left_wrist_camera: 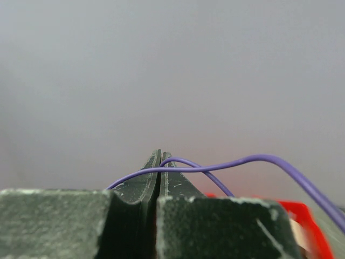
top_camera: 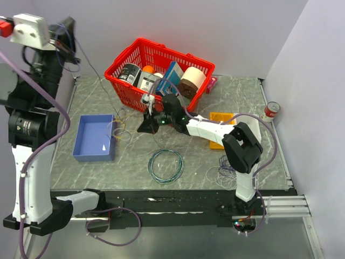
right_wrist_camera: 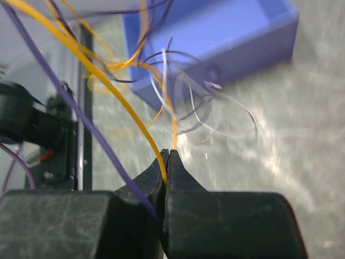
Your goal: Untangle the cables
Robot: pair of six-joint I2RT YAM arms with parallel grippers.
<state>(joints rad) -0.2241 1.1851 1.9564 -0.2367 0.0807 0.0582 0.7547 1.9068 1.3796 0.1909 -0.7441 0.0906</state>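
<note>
The cables are a tangle of thin yellow, purple, white and black wires (top_camera: 119, 127) lying beside the blue tray, and they also show in the right wrist view (right_wrist_camera: 178, 91). My right gripper (top_camera: 143, 126) reaches left, low over the table. In its own view it (right_wrist_camera: 168, 155) is shut on a yellow wire (right_wrist_camera: 126, 110), and a purple wire (right_wrist_camera: 70, 102) crosses its left finger. My left gripper (top_camera: 67, 43) is raised high at the far left, shut (left_wrist_camera: 160, 160) on a purple wire (left_wrist_camera: 259, 158); a thin strand runs from it down to the tangle. Another small wire cluster (top_camera: 222, 172) lies by the right arm's base.
A red basket (top_camera: 123, 61) full of items stands at the back. A blue tray (top_camera: 86, 147) sits at the left and shows in the right wrist view (right_wrist_camera: 226, 38). A teal cable ring (top_camera: 166, 165) lies front centre. An orange item (top_camera: 221, 117) and a can (top_camera: 272, 109) are at the right.
</note>
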